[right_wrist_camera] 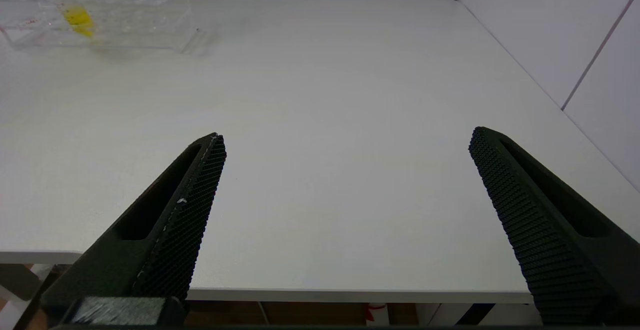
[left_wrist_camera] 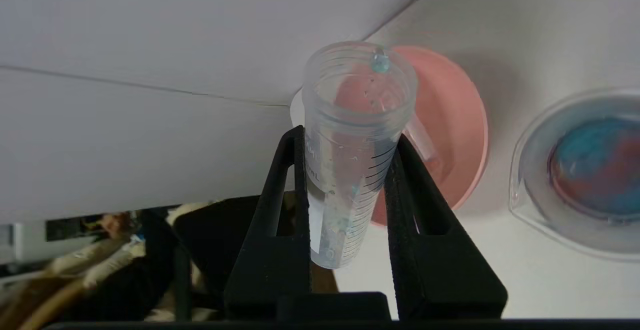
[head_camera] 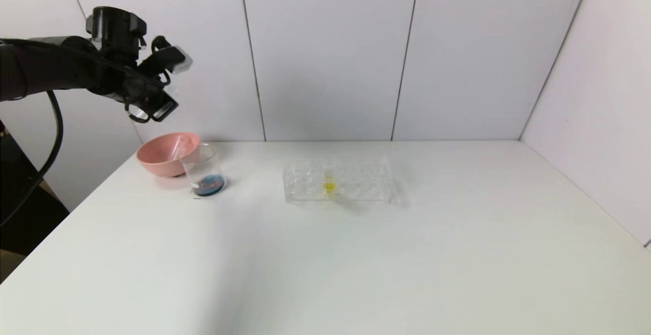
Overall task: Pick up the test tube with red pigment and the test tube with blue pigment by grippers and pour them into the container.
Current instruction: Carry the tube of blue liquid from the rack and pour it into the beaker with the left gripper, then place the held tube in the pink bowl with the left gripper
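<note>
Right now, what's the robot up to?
The left claw is shut on the test tube with blue pigment, now nearly empty, held up over the pink bowl. Another emptied tube lies in that bowl. The container beside it holds mixed blue and red liquid, so both pours look done. The right claw hangs open and idle near the table edge. One yellow tube sits in the clear rack.

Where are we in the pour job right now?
Both pigments look poured: the container holds mixed blue and red liquid, and one emptied tube lies in the pink bowl. In hand: the left end effector grips the test tube with blue pigment, nearly empty, above the bowl. Left: discarding that tube. The right end effector hangs open near the table edge; the yellow tube stays racked.
</note>
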Controlling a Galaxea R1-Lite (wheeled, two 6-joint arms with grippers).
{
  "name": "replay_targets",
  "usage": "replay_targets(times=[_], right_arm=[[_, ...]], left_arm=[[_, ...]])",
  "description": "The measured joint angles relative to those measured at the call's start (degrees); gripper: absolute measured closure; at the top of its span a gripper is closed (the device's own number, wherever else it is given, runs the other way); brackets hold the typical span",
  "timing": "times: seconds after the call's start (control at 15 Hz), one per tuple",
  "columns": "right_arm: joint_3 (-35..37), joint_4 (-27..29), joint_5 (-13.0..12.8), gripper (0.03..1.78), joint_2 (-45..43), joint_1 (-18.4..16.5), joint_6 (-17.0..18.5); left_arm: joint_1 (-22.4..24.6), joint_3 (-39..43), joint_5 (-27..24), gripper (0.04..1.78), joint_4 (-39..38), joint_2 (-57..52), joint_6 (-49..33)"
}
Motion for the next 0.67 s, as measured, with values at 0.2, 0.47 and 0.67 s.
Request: replay_targets(times=[0.2, 0.47, 0.67], right_arm=[[0.0, 0.0, 0.0, 0.04, 0.0, 0.0, 0.0], [0.0, 0.0, 0.0, 0.04, 0.0, 0.0, 0.0], [0.0, 0.0, 0.0, 0.04, 0.0, 0.0, 0.0]], left_arm=[[0.9, 0.0, -0.1, 1.37, -5.8, -0.7, -17.1], [1.3, 0.5, 0.1, 1.37, -15.2, -0.5, -36.0], [1.6, 1.6, 0.2, 1.37, -15.8, -0.2, -38.9]])
